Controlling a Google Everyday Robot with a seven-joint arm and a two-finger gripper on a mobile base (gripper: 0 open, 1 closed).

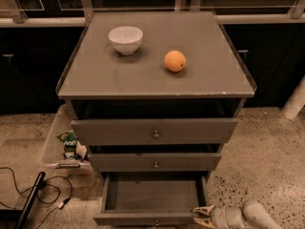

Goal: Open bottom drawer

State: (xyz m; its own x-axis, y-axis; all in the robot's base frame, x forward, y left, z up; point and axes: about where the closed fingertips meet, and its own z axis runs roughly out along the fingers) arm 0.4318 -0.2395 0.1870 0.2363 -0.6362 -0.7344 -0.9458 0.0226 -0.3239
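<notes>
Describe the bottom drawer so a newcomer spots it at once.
Find the square grey cabinet with a white bowl and an orange on top; three knobbed drawers stack down its front. The bottom drawer is the lowest, nearest the speckled floor. Unlike the top drawer and middle drawer, it is pulled far out, showing its grey inside, with the robot's pale gripper at its front right corner.

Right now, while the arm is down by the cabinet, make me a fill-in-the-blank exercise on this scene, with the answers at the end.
1. The bottom drawer stands ____, with its inside in view.
2. The gripper is low down at the ____ end of that drawer's front.
3. The white bowl and the orange both sit on ____ of the grey cabinet.

Missing words: open; right; top.
</notes>
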